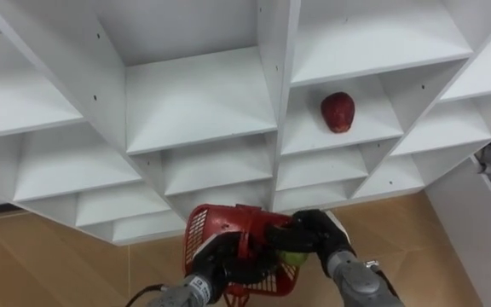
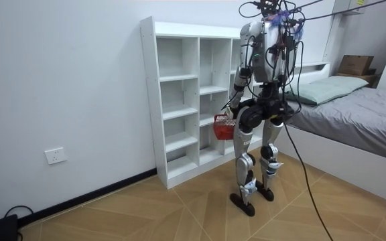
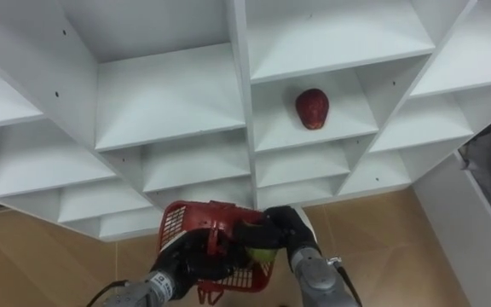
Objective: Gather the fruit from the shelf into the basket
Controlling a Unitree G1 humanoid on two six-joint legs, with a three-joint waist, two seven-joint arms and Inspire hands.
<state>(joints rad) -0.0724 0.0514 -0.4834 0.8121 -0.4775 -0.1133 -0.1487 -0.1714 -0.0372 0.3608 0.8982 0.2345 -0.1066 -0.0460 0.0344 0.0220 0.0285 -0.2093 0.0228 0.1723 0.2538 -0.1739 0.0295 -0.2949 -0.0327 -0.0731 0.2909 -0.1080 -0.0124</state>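
Two fruits show. Much of the green fruit (image 1: 294, 257) is hidden under the right hand (image 1: 314, 232), which is curled around it at the right side of the red basket (image 1: 199, 230); what kind of fruit it is cannot be made out. Both hands cover the basket's inside, so any other contents are hidden. The left hand (image 1: 220, 260) is clenched on the basket's handle. A red apple (image 1: 337, 112) lies alone in a compartment of the white shelf unit (image 1: 203, 102), just right of the centre divider, well apart from the basket. In the room view the robot stands upright facing the shelves, with a bed (image 2: 360, 114) at the room view's right.
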